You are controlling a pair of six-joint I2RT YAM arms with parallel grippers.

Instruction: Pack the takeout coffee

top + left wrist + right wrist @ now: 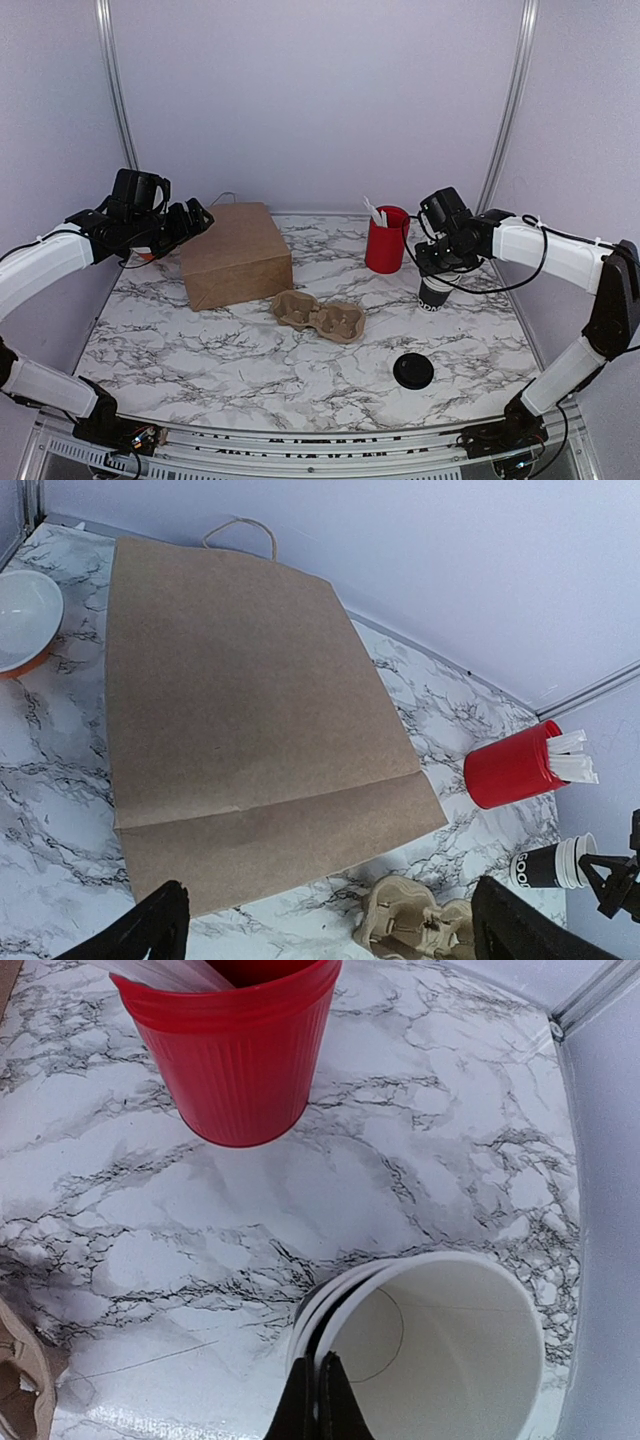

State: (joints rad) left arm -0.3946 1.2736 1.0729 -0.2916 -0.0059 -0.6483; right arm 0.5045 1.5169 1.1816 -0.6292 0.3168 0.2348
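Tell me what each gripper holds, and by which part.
Right gripper is shut on the stack of paper cups, pinching the top cup's near rim. Left gripper is open and holds nothing.

White surface (250,350) veined grey like marble, brown paper bag (236,256), red cup (386,240), black lid (413,371), black cups (435,295) white inside.

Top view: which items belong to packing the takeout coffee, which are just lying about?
Job: top black cup pinched by right claw, black lid, cup carrier, paper bag.
Likely lying about: red cup with utensils, bowl.
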